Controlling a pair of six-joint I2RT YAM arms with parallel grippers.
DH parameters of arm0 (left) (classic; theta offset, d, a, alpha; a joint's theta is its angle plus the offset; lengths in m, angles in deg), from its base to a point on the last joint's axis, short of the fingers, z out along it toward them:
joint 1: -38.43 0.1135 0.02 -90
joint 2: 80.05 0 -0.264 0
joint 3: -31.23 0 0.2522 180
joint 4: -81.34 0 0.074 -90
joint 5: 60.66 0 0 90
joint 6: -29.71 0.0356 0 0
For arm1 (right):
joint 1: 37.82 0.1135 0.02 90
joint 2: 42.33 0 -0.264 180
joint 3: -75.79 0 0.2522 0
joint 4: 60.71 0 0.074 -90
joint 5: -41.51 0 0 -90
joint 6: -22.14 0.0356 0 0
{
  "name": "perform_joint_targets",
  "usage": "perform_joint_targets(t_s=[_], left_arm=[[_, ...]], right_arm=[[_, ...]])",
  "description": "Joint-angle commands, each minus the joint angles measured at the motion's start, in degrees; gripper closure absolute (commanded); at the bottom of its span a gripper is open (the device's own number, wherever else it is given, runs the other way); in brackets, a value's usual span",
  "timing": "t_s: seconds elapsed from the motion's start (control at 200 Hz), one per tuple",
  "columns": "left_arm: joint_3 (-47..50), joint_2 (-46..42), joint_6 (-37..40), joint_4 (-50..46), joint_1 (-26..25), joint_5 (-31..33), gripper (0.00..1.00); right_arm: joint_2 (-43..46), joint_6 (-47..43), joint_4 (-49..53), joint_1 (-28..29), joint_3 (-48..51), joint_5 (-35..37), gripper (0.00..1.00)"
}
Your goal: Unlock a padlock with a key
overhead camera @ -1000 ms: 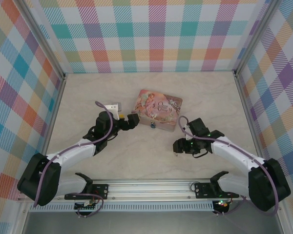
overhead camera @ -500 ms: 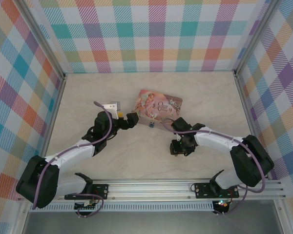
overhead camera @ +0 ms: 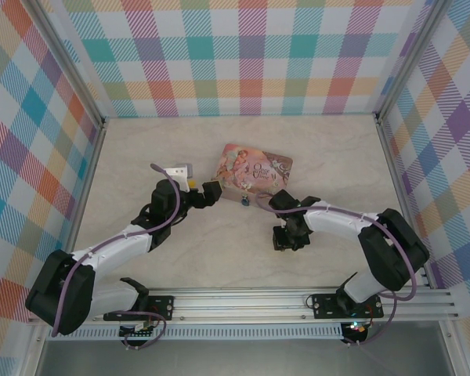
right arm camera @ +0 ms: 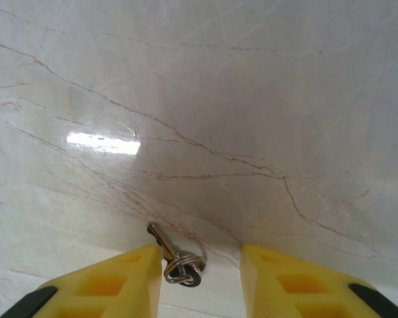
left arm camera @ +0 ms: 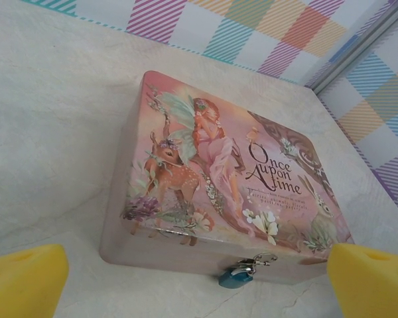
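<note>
The padlock [left arm camera: 235, 277], a tiny rounded blue body under a thin silvery shackle, hangs from the clasp on the near wall of a pink rectangular tin [left arm camera: 219, 165]. The tin has rounded corners and a satin lid printed with a fairy, a fawn and the words "Once Upon Time", and it sits mid-bench towards the far side. The left pincer [left arm camera: 198, 291] waits just near of that tin, spread wide and touching nothing, its matte yellow pads [left arm camera: 23, 281] cut off at the lower corners of its wrist view. The key [right arm camera: 164, 240], a slim silvery sliver with a small split ring at its near end, lies flat on the pale, glossy, marble-veined bench [right arm camera: 252, 99], near and right of the tin. The right pincer [right arm camera: 202, 281] straddles it with its moulded yellow fingers apart, not pinching; the ring sits just beside the finger on the left of that view, and whether they touch is unclear. The key's teeth are too small to make out
</note>
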Motion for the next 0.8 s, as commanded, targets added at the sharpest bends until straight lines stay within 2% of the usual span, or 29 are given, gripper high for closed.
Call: perform_joint_targets(t_s=[0.0, 0.425, 0.795], left_arm=[[0.5, -1.0, 1.1, 0.8, -0.7, 0.7, 0.0], [0.3, -1.2, 1.0, 0.0, -0.7, 0.8, 0.0], [0.2, -1.1, 0.8, -0.3, -0.7, 0.9, 0.0]], right_arm=[[-2.0, 1.2, 0.5, 1.0, -0.6, -0.3, 0.65], [-0.3, 2.0, 1.0, 1.2, -0.2, -0.1, 0.88], [1.0, 1.8, 1.9, 1.3, -0.1, 0.0, 0.85]])
